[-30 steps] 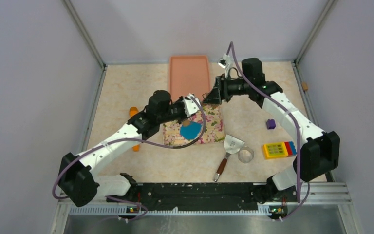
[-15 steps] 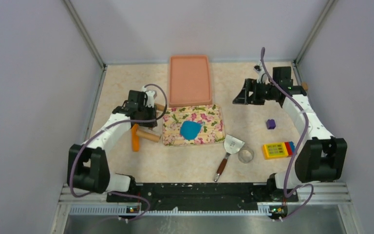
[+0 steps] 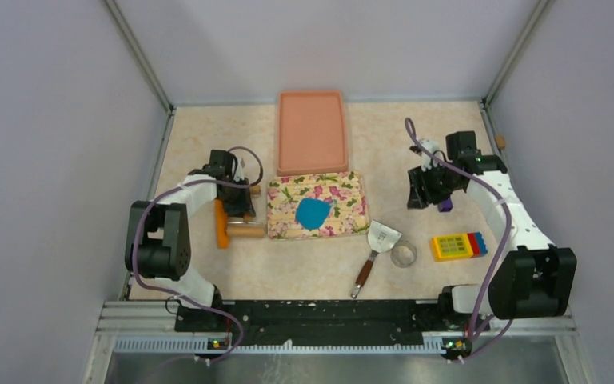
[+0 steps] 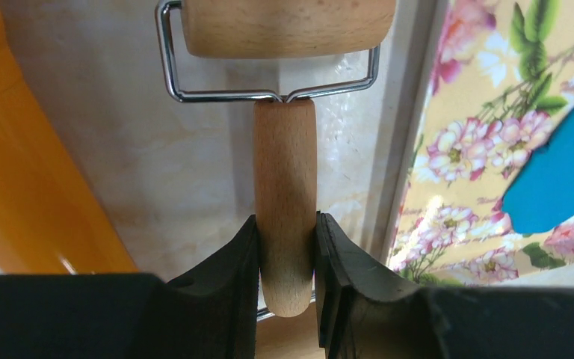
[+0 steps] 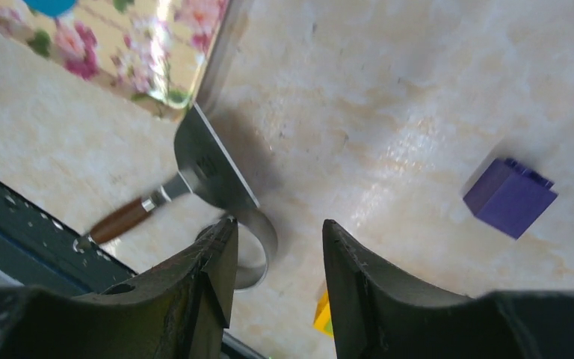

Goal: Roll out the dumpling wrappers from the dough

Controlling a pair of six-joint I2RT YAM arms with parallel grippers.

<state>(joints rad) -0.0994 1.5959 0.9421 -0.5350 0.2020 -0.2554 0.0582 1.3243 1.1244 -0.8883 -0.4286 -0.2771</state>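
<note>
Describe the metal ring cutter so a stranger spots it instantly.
Find the floral mat in the middle of the table. Off its near right corner lies a wooden-handled scraper; the ring cutter sits beside its blade, left of the yellow toy brick. It is the only hollow metal hoop.

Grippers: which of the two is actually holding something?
The left gripper, shut on the handle of the wooden roller beside the floral mat; the right gripper hangs open, holding nothing.
</note>
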